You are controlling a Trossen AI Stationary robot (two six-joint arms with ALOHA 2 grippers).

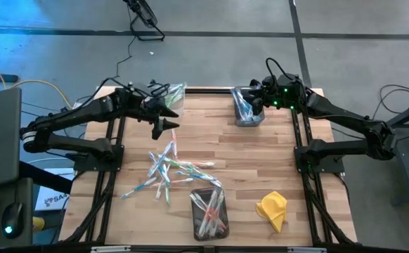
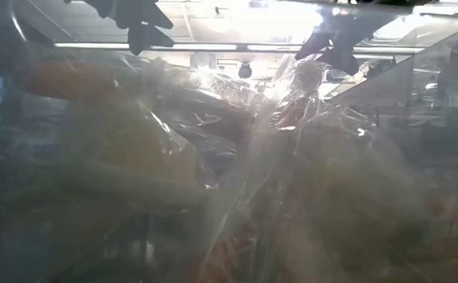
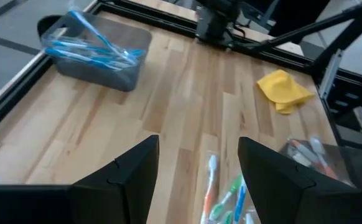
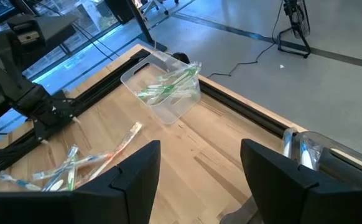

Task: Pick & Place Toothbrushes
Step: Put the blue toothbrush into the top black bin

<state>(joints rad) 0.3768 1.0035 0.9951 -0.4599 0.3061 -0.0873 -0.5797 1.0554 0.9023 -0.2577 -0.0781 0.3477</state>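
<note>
My left hand [image 1: 168, 126] hung above the loose toothbrushes [image 1: 168, 171] on the surface [image 1: 254, 161], fingers apart, so I needed to drop straight down and pinch just one.

Grey concrete floor [image 1: 211, 17] crossed by dark seams, black cables [image 1: 124, 60]

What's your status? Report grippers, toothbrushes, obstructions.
Left gripper open, above the loose toothbrushes mid-table. Right gripper open, empty, over the far bin. Nothing in the way.
</note>
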